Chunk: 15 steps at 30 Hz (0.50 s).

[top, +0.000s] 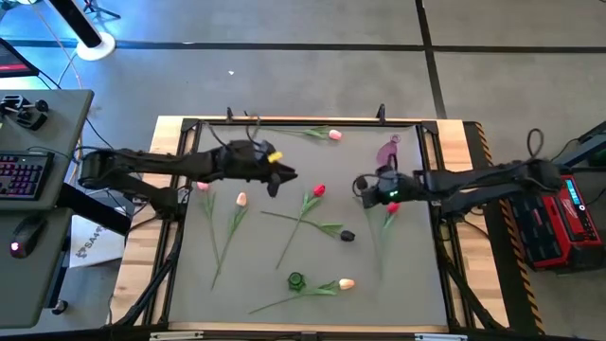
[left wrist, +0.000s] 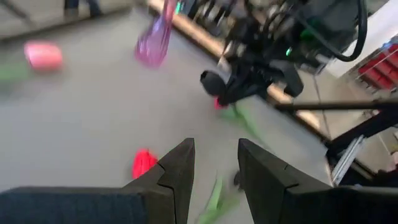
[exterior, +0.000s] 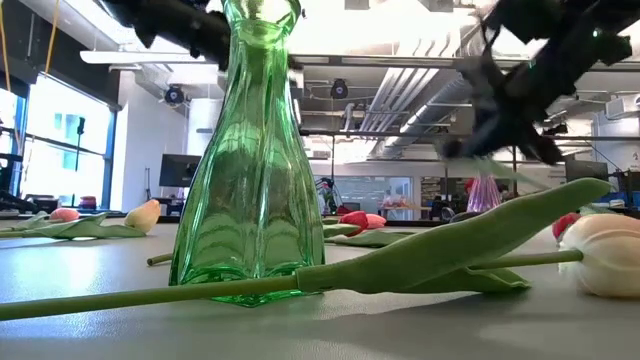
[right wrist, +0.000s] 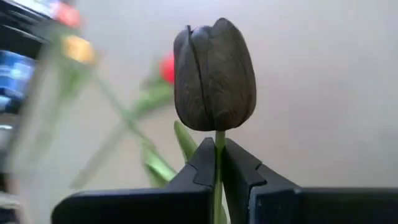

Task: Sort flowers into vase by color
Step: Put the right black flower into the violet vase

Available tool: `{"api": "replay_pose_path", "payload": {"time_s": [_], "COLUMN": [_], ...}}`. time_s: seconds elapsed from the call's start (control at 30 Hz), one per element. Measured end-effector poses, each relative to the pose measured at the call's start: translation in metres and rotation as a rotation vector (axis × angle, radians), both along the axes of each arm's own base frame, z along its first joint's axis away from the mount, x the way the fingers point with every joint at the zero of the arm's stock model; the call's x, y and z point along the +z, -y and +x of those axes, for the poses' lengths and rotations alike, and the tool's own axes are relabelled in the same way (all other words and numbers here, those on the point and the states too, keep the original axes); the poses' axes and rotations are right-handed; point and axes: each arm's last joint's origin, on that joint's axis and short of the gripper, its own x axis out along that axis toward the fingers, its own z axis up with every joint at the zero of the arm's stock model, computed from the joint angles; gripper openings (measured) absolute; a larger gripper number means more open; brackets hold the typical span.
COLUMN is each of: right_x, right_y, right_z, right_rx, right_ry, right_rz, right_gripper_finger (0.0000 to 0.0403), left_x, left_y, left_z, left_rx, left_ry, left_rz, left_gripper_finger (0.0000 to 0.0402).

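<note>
My right gripper [right wrist: 219, 163] is shut on a near-black tulip [right wrist: 214, 74] over the mat's right half [top: 363, 187]. My left gripper [left wrist: 216, 168] hovers open and empty over the mat's middle left [top: 282, 180], facing the right gripper. Loose flowers lie flat on the grey mat: a red one [top: 318, 189], a cream one [top: 240, 199], a pink one [top: 333, 134] at the far edge, another red one [top: 391, 206] under the right arm. A green glass vase [top: 295, 280] stands near the front edge. A pink vase [top: 389, 152] stands at the far right. My right gripper pinches the tulip's thin green stem [right wrist: 219, 146] between its two fingers, right under the head. The fingers slant down from the table's right side. The dark head stands just past the fingertips, clear of the mat; the stem shows on down between the fingers.
A dark head [top: 347, 236] on a stem and a cream tulip [top: 346, 282] beside the green vase [exterior: 245, 150] lie on the mat's near half. A black frame [top: 284, 121] borders the mat. A keyboard [top: 21, 175] sits on a desk at the left.
</note>
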Motion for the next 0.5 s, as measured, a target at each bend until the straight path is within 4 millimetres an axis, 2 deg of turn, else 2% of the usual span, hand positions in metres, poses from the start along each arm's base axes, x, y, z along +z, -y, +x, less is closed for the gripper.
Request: {"api": "replay_pose_path", "payload": {"time_s": [0.23,0.37,0.5], "right_x": [0.047,0.067,0.083], "right_y": [0.003,0.005,0.006], "right_z": [-0.004,-0.010,-0.015], "right_rx": [0.072,0.097,0.080], "right_ry": [0.311,0.385,0.418], "right_rz": [-0.350,-0.599,-0.795], "right_gripper_finger": [0.0001,0.0001,0.0001], "left_x": [0.042,0.054,0.057], "left_y": [-0.006,-0.005,-0.005], "left_z": [-0.034,-0.045,-0.049], "left_rx": [0.040,0.071,0.086], "left_ry": [0.136,0.174,0.186], "left_rz": [0.184,0.233,0.240], "left_gripper_finger": [0.0113,0.0113,0.0113]}}
